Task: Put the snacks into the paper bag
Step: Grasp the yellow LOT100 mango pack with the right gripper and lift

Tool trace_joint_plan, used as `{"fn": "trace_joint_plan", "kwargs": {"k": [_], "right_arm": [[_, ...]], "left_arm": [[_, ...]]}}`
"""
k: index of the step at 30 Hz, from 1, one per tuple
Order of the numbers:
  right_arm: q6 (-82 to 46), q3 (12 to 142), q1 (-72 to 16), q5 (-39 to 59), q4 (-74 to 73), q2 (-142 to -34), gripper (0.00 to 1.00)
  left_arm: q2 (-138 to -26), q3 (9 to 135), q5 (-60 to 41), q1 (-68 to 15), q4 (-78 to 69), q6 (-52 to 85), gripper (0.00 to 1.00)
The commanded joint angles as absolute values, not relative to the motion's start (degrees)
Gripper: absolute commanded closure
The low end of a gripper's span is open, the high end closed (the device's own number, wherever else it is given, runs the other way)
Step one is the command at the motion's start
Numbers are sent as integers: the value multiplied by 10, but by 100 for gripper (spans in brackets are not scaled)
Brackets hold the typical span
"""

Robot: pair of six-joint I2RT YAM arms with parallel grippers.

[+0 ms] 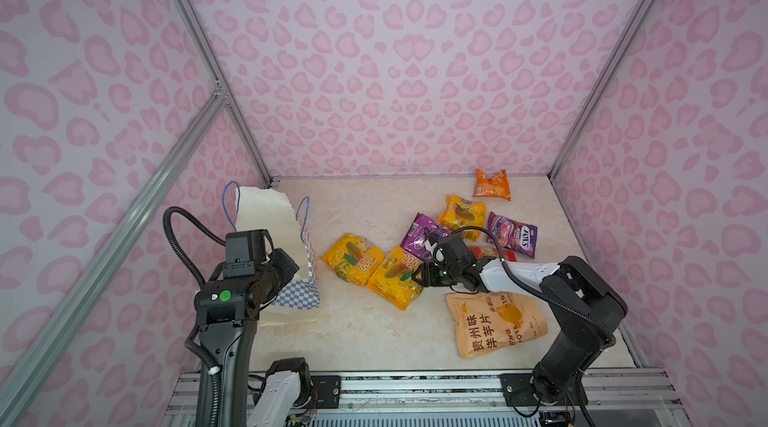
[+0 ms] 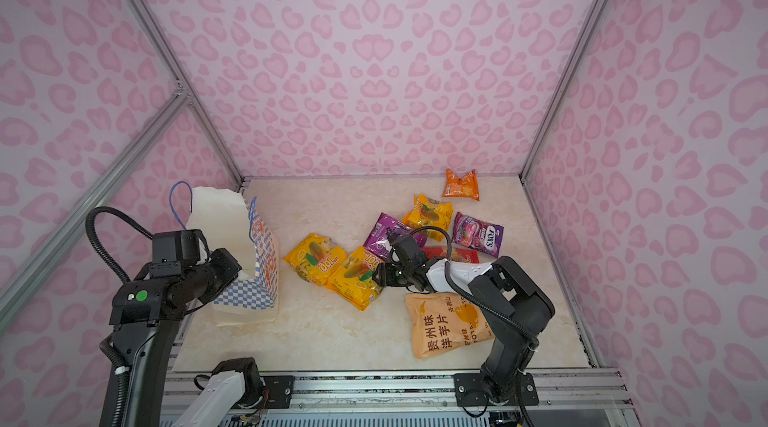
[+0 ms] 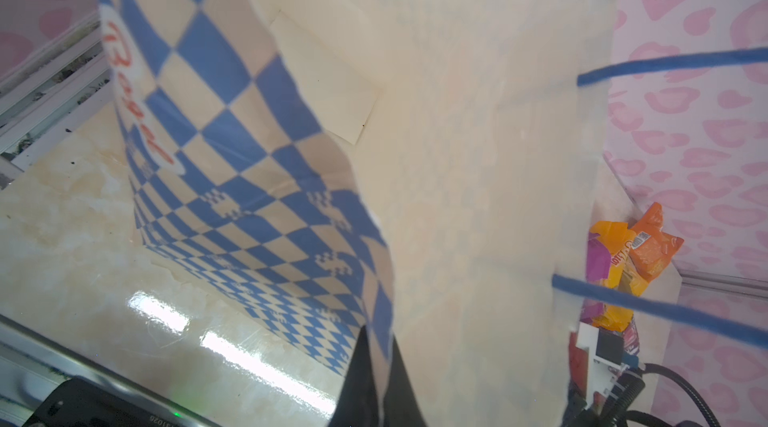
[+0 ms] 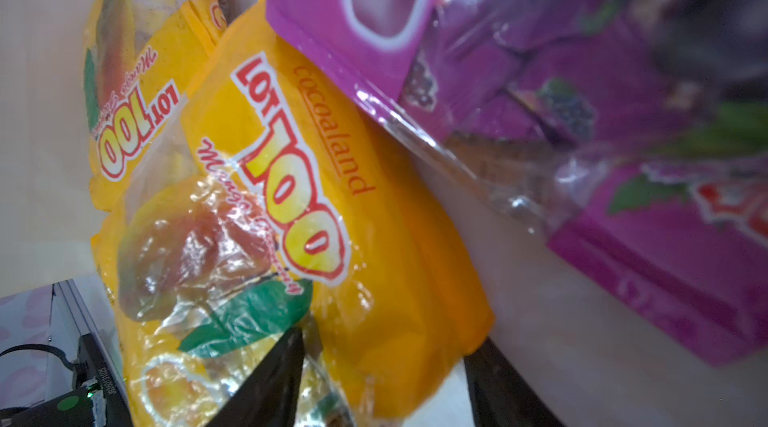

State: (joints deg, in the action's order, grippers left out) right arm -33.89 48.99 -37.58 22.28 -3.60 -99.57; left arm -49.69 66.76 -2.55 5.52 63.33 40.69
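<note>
yellow packet: a crinkly yellow plastic snack packet [image 1: 395, 279] [image 4: 332, 238] lay flat in the middle of the shiny cream table [image 1: 353, 333]. it touched a second yellow packet [image 1: 351, 258], and a purple packet [image 1: 422, 234] lay over one corner.
how it would feel: it looked light, soft and slippery. i think it would bend and slide, so the flat sealed end was the best place to grab.
right gripper [image 1: 417, 275] [image 4: 382, 342]: its black jaws stood on both sides of that packet's end. i could not tell if they squeezed it.
left gripper [image 3: 376, 362]: its jaws were pressed together, pinching the top edge of the blue-and-white checkered paper bag [image 1: 305, 292].
bag: it stood upright on the left, near the yellow packets.
words: "lot 100", "cocoaland" and "mango" on the yellow ones; "fox's" on another purple packet [image 1: 513, 234]; big chinese characters on the large pale-orange packet [image 1: 494, 323]; a red curly word on the bag, maybe "bagel".
</note>
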Motion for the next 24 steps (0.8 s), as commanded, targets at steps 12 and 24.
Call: {"fn": "trace_joint_plan", "kwargs": {"k": [12,24], "right_arm": [[-338,496,-372,225,-52,-1016,83],[-303,510,-373,206,16,-886,100]], "left_arm": [[-513,691,0,55,637,383,97],[-524,730,6,55,649,332,97]]}}
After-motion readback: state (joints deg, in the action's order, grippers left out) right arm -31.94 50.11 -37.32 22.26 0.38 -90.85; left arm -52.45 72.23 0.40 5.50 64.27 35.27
